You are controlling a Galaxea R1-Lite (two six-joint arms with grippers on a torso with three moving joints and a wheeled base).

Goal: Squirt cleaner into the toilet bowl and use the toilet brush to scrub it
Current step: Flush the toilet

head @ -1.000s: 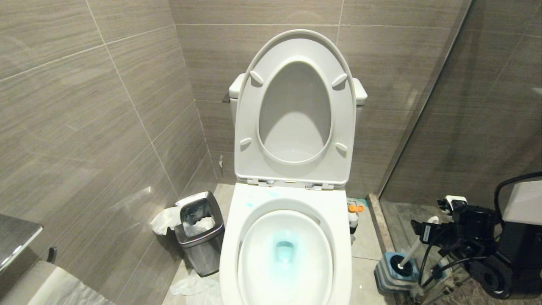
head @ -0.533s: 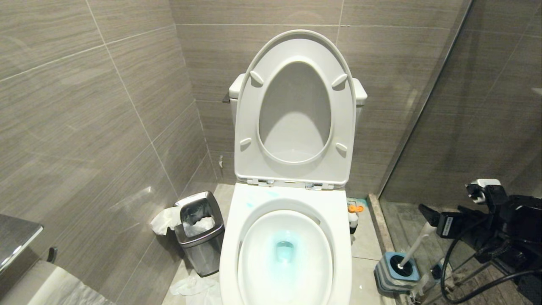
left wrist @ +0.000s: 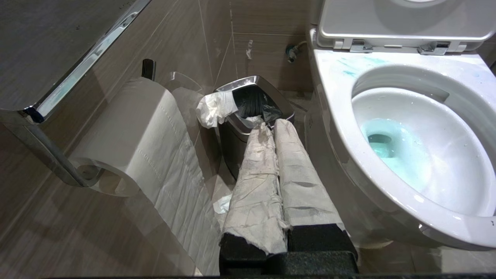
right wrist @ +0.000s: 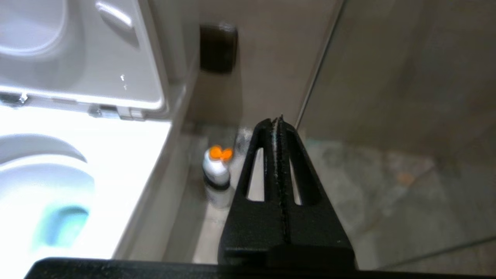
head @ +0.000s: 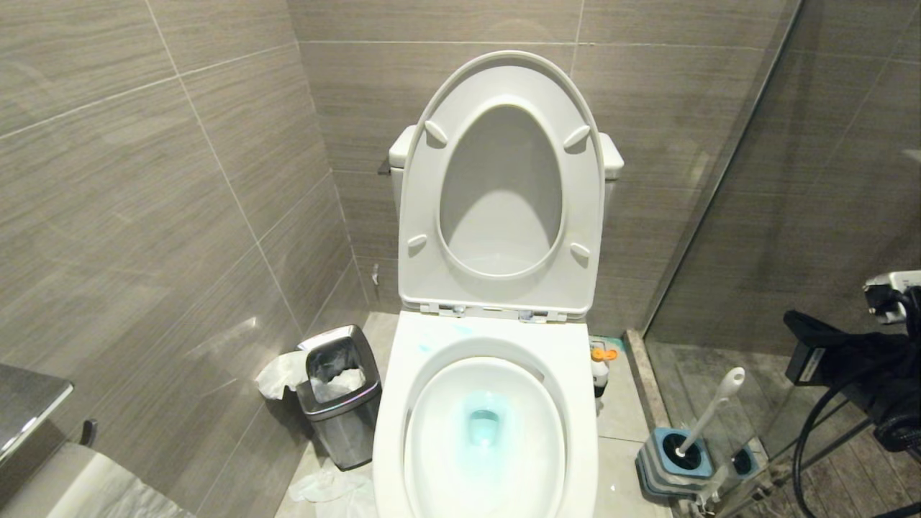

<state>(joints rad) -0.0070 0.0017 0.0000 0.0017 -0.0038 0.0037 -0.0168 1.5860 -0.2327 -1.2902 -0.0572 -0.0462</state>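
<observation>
Okay, toilet bowl [head: 486, 432] sits centre-near, seat and lid [head: 501, 187] tipped up against the tank and the far tiled wall. Blue-tinted water pools at the drain, and faint blue smears mark the rim on its far-left side. The toilet brush [head: 709, 410] stands in its square blue-grey holder [head: 673, 464] on the floor, right of the bowl, by the glass partition; the white handle leans up and to the right, black head down in the holder. Nothing touches it.

The cleaner [right wrist: 217, 176] stands upright on the floor in the gap between the bowl's right side and the partition, far of the brush holder; orange cap on top, the label too blurred to read. In the head view only its top part shows beside the rim.

Right gripper [right wrist: 279, 124]: jaws pressed together, empty, raised at the right edge of the head view, above and right of the brush, clear of the handle. It points toward the far corner, with the bottle below and just left of its tips.

Left gripper [left wrist: 271, 128]: paper-wrapped fingers pressed together, nothing between them, low on the left of the bowl and aimed at the steel waste bin [left wrist: 248, 116]. Paper roll [left wrist: 143, 131] hangs on the left wall holder, its tail trailing down. Crumpled tissue hangs over the bin edge.
</observation>
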